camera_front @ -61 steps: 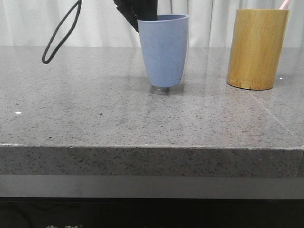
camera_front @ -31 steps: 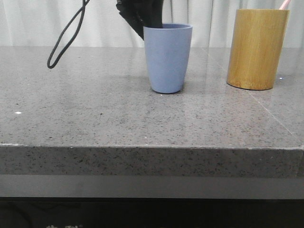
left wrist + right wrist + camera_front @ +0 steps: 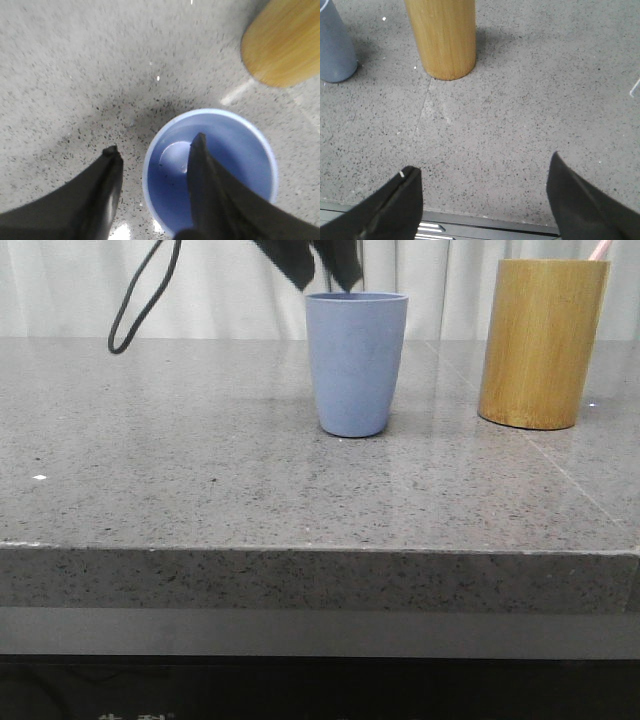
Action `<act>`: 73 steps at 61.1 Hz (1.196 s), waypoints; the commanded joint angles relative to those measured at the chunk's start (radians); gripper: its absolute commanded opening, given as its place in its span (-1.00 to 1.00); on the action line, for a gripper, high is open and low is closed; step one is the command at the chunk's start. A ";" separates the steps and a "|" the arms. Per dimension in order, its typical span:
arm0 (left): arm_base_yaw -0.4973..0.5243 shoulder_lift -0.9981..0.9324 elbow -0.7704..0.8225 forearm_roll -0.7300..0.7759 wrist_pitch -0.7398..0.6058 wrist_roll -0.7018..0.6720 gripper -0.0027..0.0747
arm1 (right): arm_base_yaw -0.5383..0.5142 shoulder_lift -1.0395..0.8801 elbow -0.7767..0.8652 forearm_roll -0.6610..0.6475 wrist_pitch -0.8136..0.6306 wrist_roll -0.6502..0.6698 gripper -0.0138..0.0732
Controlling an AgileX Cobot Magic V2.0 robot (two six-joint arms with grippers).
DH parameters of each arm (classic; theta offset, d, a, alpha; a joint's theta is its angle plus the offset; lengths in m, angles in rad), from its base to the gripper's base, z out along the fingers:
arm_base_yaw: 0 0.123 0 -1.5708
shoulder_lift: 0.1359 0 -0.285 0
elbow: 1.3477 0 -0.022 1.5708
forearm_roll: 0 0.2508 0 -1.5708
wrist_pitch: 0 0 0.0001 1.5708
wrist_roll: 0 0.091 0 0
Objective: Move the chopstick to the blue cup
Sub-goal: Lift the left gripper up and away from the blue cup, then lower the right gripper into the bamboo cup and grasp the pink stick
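Observation:
The blue cup [image 3: 356, 363] stands upright on the grey stone table, near the middle. It is empty inside in the left wrist view [image 3: 235, 150]. My left gripper [image 3: 322, 278] hangs open just above the cup's rim; in the left wrist view [image 3: 155, 150] one finger is over the cup's mouth and the other is outside it. A pale pink chopstick tip [image 3: 598, 249] sticks out of the bamboo cylinder [image 3: 540, 343] at the right. My right gripper [image 3: 482, 172] is open and empty above the table's front edge, not seen in the front view.
The bamboo cylinder also shows in the left wrist view [image 3: 282, 42] and the right wrist view [image 3: 442, 37], with the blue cup [image 3: 335, 50] beside it. A black cable loop [image 3: 140, 300] hangs at the back left. The table's front edge [image 3: 320, 550] is near.
The blue cup came down from a slight tilt to stand flat and a little further right. My left gripper let go of its rim, opened and rose above it.

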 commanded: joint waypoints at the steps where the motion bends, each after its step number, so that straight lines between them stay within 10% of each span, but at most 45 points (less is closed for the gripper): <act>1: -0.006 -0.105 -0.043 -0.016 -0.003 -0.009 -0.11 | -0.011 0.022 -0.044 -0.013 -0.080 0.032 0.55; 21: -0.006 -0.310 0.037 -0.016 -0.008 -0.009 -0.11 | -0.151 0.172 -0.156 0.011 -0.094 0.091 0.55; 55: -0.006 -0.864 0.851 0.001 -0.376 0.001 -0.12 | -0.192 0.633 -0.564 0.401 -0.046 -0.139 0.55; 73: -0.006 -1.041 1.026 0.001 -0.450 0.001 -0.11 | -0.230 0.891 -0.834 0.502 0.059 -0.151 0.55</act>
